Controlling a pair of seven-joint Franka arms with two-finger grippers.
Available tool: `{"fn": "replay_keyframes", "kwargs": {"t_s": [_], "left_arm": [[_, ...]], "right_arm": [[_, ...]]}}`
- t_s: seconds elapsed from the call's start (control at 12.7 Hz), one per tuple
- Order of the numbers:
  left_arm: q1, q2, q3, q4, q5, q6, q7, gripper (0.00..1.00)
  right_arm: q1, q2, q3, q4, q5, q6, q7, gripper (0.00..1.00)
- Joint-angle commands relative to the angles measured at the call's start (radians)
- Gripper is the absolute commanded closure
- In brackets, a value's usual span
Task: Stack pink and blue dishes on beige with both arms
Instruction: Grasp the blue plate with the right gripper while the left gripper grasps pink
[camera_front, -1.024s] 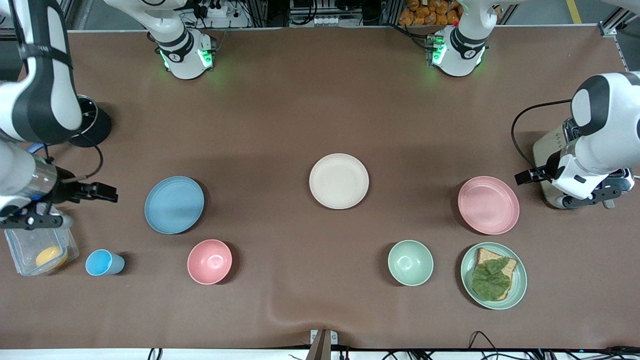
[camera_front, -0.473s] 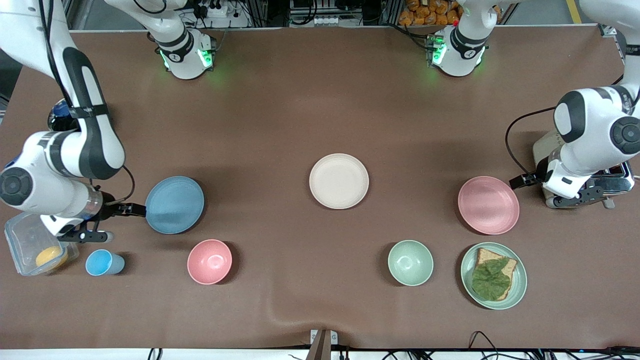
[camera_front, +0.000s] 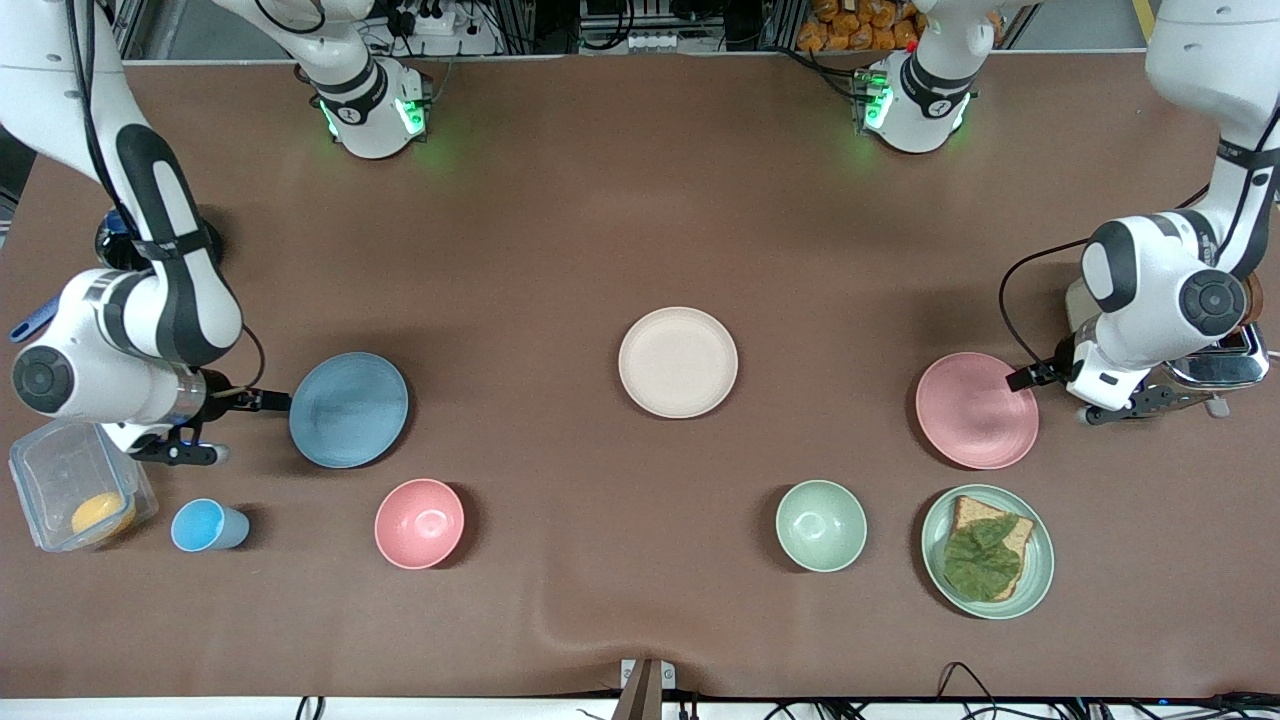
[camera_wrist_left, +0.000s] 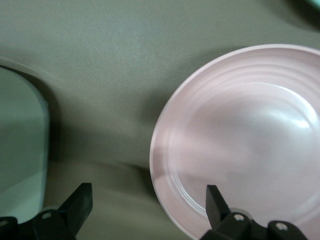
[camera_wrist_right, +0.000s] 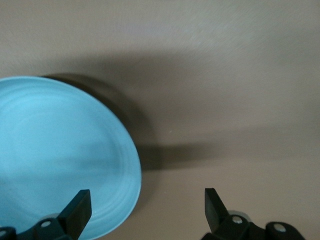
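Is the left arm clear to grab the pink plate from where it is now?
Probably yes. The left gripper is at the pink plate rim with its jaws open, one over the rim, and nothing lies between them.

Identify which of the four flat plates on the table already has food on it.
The pale green plate, nearest the front camera at the left arm's end, carries bread topped with a leaf. The blue plate, beige plate and pink plate are bare.

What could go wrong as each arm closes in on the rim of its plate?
The left gripper has open fingers astride the pink plate's rim; the flat plate may slide instead of lifting. The right gripper is open at the blue plate's edge, and a push could nudge it toward the pink bowl.
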Motion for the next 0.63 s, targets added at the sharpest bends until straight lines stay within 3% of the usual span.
{"fn": "replay_keyframes", "kwargs": {"t_s": [0.0, 0.32, 0.39, 0.47, 0.55], "left_arm": [[0.017, 0.025, -0.006, -0.004, 0.016, 0.035, -0.002, 0.00], [0.032, 0.050, -0.008, -0.004, 0.016, 0.058, 0.000, 0.00], [0.034, 0.051, -0.008, -0.003, 0.016, 0.060, -0.002, 0.00], [0.034, 0.053, -0.008, -0.003, 0.016, 0.060, 0.000, 0.04], [0.034, 0.053, -0.008, -0.001, 0.016, 0.060, 0.000, 0.23]], "right_arm": [[0.000, 0.032, 0.014, 0.001, 0.030, -0.017, -0.015, 0.00], [0.000, 0.091, 0.018, 0.004, 0.034, 0.020, -0.015, 0.00], [-0.002, 0.100, 0.029, 0.004, 0.054, 0.036, -0.015, 0.14], [0.000, 0.108, 0.029, 0.006, 0.085, 0.043, -0.015, 0.73], [0.003, 0.112, 0.031, 0.008, 0.103, 0.044, -0.018, 1.00]]}}
